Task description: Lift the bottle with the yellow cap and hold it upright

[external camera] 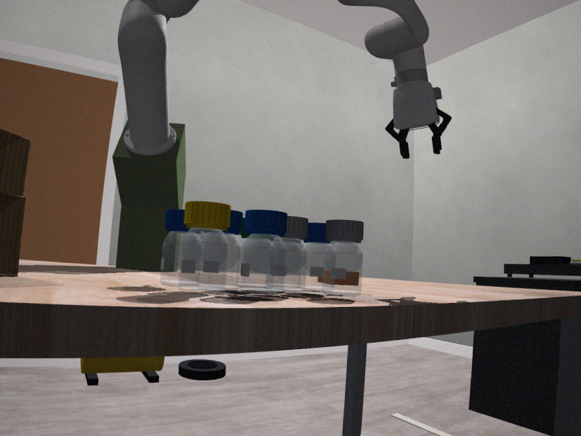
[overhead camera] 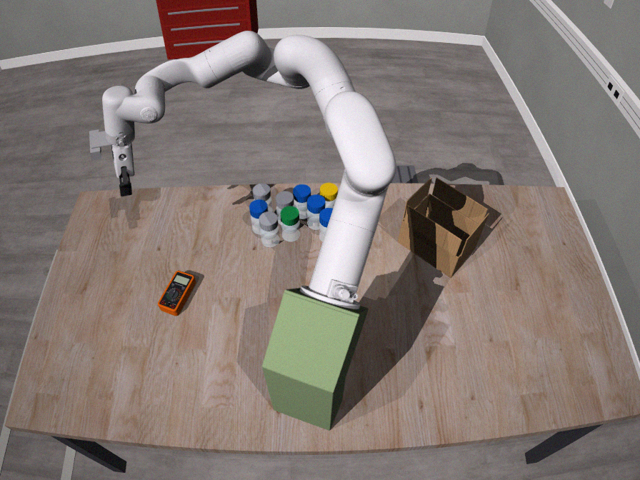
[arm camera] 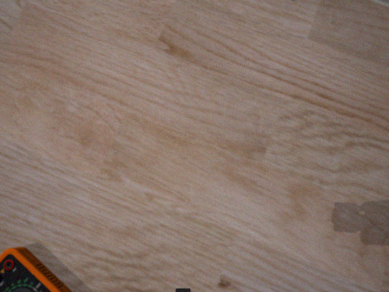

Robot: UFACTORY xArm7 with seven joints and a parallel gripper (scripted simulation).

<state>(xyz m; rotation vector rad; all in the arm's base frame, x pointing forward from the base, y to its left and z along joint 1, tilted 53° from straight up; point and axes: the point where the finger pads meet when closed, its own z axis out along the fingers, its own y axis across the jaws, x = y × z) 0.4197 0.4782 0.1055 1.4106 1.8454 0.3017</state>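
Observation:
The bottle with the yellow cap [overhead camera: 328, 193] [external camera: 207, 244] stands upright at the back right of a tight cluster of clear bottles on the wooden table [overhead camera: 491, 330]. The others have blue caps [overhead camera: 301, 195] [external camera: 265, 248], grey caps [overhead camera: 268, 223] [external camera: 344, 255] and one a green cap [overhead camera: 290, 218]. My gripper [overhead camera: 125, 188] [external camera: 419, 147] is open and empty. It hangs high above the table's far left corner, well away from the cluster. The wrist view shows table wood and a corner of the orange multimeter, but no bottle.
An orange multimeter [overhead camera: 176, 292] [arm camera: 23, 274] lies on the left of the table. An open cardboard box [overhead camera: 444, 227] stands at the right. The arm's green base block [overhead camera: 310, 356] stands at the front middle, with the arm rising beside the bottles.

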